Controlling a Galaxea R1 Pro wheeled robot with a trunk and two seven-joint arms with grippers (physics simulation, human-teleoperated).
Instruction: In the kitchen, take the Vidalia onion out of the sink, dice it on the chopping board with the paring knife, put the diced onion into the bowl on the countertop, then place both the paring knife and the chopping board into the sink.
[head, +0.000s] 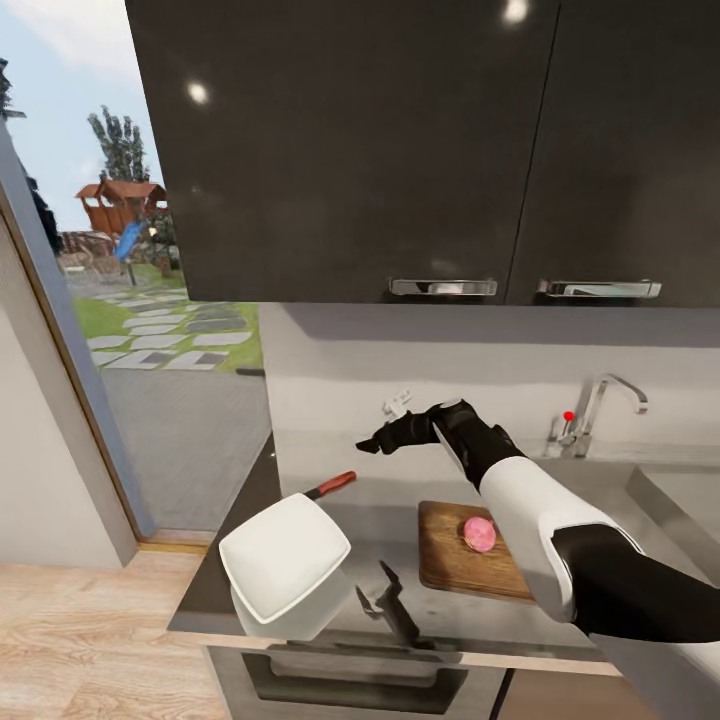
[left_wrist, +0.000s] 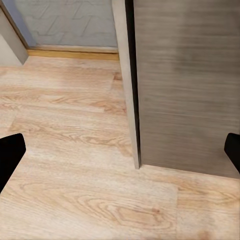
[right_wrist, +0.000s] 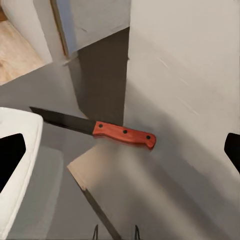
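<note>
The pinkish Vidalia onion (head: 479, 534) lies whole on the dark wooden chopping board (head: 455, 570), on the grey countertop (head: 390, 520). Left of the board stands the white bowl (head: 285, 565), also seen as the bowl's rim (right_wrist: 20, 165) in the right wrist view. Behind the bowl lies the paring knife (head: 332, 486), red handle toward the wall; the knife (right_wrist: 125, 134) is flat on the worktop. My right gripper (head: 385, 437) hovers open above and to the right of it, fingers spread wide (right_wrist: 122, 155). My left gripper (head: 382, 596) hangs open at the counter's front edge, over the floor (left_wrist: 120, 150).
The sink (head: 690, 495) with its chrome tap (head: 597, 405) and red knob is at the right. Dark wall cabinets (head: 400, 150) hang overhead. A glass door (head: 170, 330) and wooden floor (head: 90, 640) are at the left. A grey cabinet side (left_wrist: 185, 85) stands near the left gripper.
</note>
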